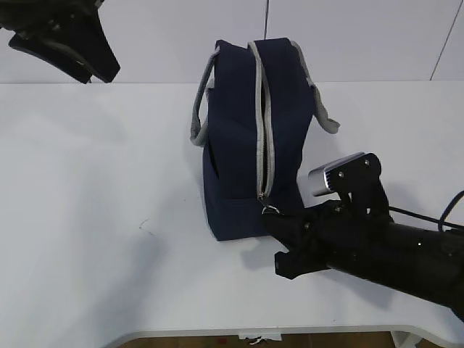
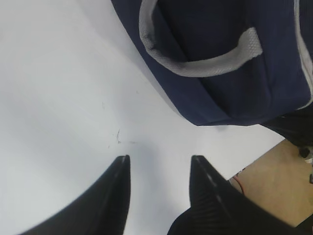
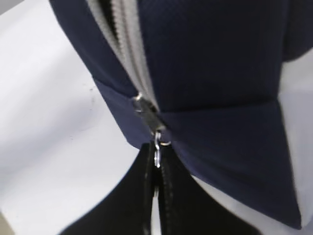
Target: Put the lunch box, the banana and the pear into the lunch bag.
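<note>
lunch bag: sitting mid-desk, zipper strip facing up, grey handles flopped to each side
right gripper: fingers pinched tight on the little metal zipper pull at the bag's near end
left gripper: spread apart, nothing in it, up off the desk beside the bag

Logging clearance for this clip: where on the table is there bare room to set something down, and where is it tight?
The widest bare patch is the white table left of the lunch bag, under the raised, open left pincer. A narrower strip runs behind the bag's right handle. It is crowded at the bag's front right corner, where the right pincer grips the zipper pull.
</note>
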